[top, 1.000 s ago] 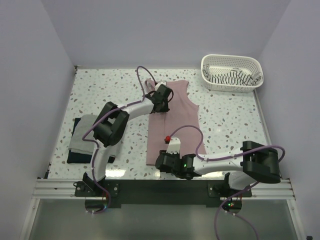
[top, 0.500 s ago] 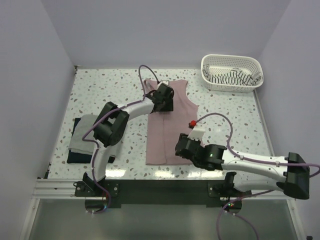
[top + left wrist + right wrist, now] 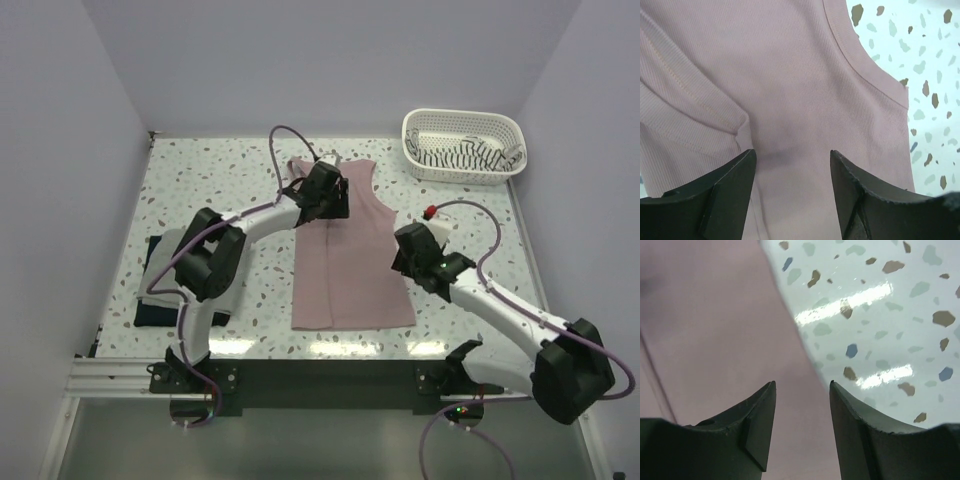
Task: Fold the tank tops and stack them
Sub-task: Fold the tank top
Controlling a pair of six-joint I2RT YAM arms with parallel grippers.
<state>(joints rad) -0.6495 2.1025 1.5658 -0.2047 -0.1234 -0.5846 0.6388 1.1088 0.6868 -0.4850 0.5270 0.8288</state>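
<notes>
Left pincer gapes wide, empty, over the pink tank top near its neckline. Right pincer stands open above the same top's right edge. That top lies partly folded on the tabletop's middle.

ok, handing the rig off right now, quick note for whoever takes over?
Left claw: open, holding nothing, over the pink tank top below its neckline.
Right claw: open, holding nothing, over that top's right edge.
Pink top lies partly folded in the middle. Grey tank top sits folded on the navy tank top at the left. Striped tank top is in the white lattice basket, far right.
Done: grey and navy folded, stacked.
Left: finish folding pink, stack it; then the striped one.
</notes>
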